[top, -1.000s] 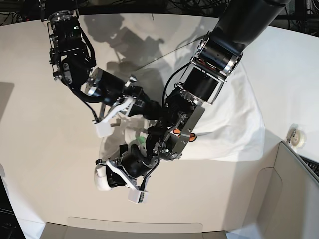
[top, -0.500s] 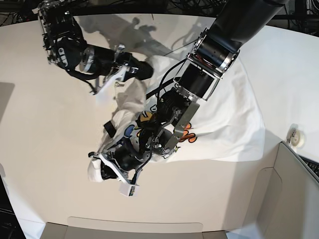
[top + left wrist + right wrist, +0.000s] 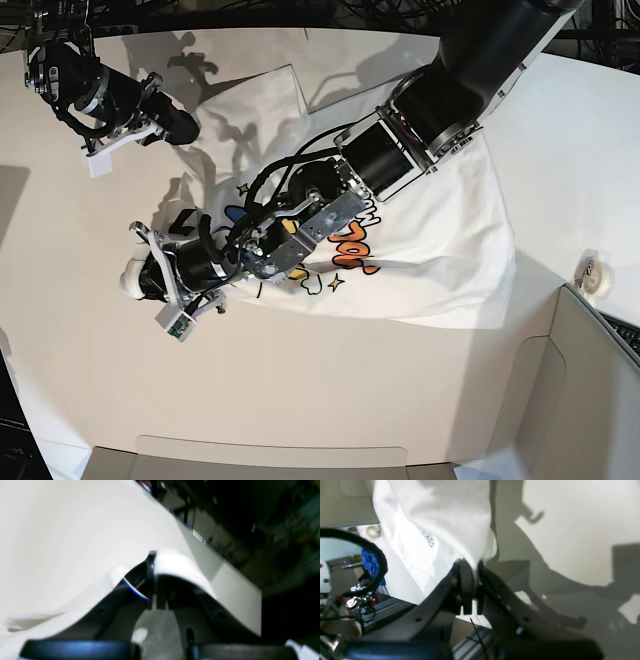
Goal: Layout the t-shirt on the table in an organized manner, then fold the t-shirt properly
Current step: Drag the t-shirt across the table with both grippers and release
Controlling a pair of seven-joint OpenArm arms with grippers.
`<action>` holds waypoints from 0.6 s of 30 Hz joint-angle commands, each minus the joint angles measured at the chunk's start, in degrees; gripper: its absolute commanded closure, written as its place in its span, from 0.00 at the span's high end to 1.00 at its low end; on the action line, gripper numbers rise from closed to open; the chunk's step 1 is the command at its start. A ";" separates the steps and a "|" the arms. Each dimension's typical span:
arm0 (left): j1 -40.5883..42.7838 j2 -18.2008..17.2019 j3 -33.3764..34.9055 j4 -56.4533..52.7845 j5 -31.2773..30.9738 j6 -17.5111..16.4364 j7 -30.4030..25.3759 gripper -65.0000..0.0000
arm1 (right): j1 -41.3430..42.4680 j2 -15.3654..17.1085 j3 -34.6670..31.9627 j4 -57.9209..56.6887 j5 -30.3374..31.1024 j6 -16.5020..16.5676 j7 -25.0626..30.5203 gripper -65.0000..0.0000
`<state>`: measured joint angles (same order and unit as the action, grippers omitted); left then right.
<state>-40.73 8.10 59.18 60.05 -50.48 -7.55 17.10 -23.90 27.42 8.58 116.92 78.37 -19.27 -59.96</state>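
The white t-shirt lies stretched across the table, its colourful print facing up. In the base view my right gripper is at the top left, shut on one edge of the shirt. My left gripper is at the lower left, shut on a bunched white edge. The right wrist view shows its fingertips pinched on the hanging t-shirt. In the blurred left wrist view white cloth wraps over the closed left gripper.
A grey-white box panel stands at the lower right corner, with a small tape roll beside it. A flat panel runs along the front edge. The left arm's body lies over the shirt's upper part.
My right gripper has moved left with the shirt edge. The left gripper has pulled its edge out to the left. The shirt is spread wider and more of the print shows.
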 commanded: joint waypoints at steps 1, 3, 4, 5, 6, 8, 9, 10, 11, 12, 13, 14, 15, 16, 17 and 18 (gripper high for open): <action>-3.27 0.90 1.09 0.39 -0.55 -0.58 -4.58 0.00 | -0.76 0.49 0.26 0.83 2.12 -0.12 -1.09 0.00; -4.68 0.90 5.75 -1.02 -0.47 -0.40 -11.43 0.00 | -2.78 0.23 -0.10 0.83 2.12 -0.12 -1.09 0.00; -5.47 0.90 7.24 -2.34 -0.47 0.12 -15.13 0.00 | -3.57 0.05 -0.10 0.83 2.12 -0.12 -1.09 0.00; -6.08 0.90 7.86 -3.83 -0.47 1.62 -18.47 0.00 | -4.10 -0.39 -0.10 0.83 2.12 -0.12 -1.18 0.00; -6.87 0.90 7.94 -5.24 -0.47 4.43 -21.98 0.00 | -4.63 -0.65 -0.10 0.83 2.12 -0.12 -1.27 0.00; -8.10 0.90 7.94 -7.08 -0.47 9.88 -26.91 0.00 | -5.07 -1.00 -0.10 0.83 2.12 -0.12 -2.41 0.00; -8.72 0.90 7.94 -7.79 -0.38 12.34 -28.40 0.00 | -5.07 -1.00 -0.10 0.83 2.12 -0.12 -2.67 0.00; -9.25 0.90 7.94 -8.67 -0.38 14.98 -30.16 0.00 | -5.15 -1.09 -0.10 0.83 2.12 -0.12 -2.67 0.00; -9.60 0.90 7.94 -9.28 -0.38 17.62 -31.21 0.00 | -5.15 -1.09 -0.18 0.83 2.12 -0.12 -2.76 0.00; -9.78 0.90 7.94 -9.72 -0.29 19.99 -32.00 0.00 | -5.15 -1.18 -0.18 0.83 2.12 -0.12 -2.76 0.00; -9.78 0.90 8.03 -9.90 0.50 21.93 -32.36 0.00 | -5.15 -1.18 -0.18 0.83 2.12 -0.12 -2.76 0.00; -9.78 0.90 8.29 -9.90 1.38 22.89 -32.27 0.01 | -5.15 -1.18 -0.18 0.83 2.12 -0.12 -2.76 0.00; -9.78 0.90 9.53 -9.81 2.61 22.36 -31.65 0.05 | -5.07 -1.18 -0.18 0.83 2.12 -0.12 -2.76 0.00; -9.78 0.90 12.25 -9.37 3.31 21.31 -31.30 0.12 | -4.89 -1.18 -0.18 0.83 2.12 -0.12 -2.76 0.00; -9.78 0.90 15.33 -8.40 3.40 20.87 -31.48 0.22 | -4.89 -1.18 -0.18 0.83 2.12 -0.12 -2.76 0.00; -9.60 0.90 17.88 -6.73 2.79 20.96 -31.83 0.35 | -4.80 -1.18 -0.18 0.83 2.12 -0.12 -2.76 0.00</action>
<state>-48.53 7.79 77.47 52.07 -48.27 13.52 -12.36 -28.86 25.63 8.12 116.92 78.41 -19.09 -61.39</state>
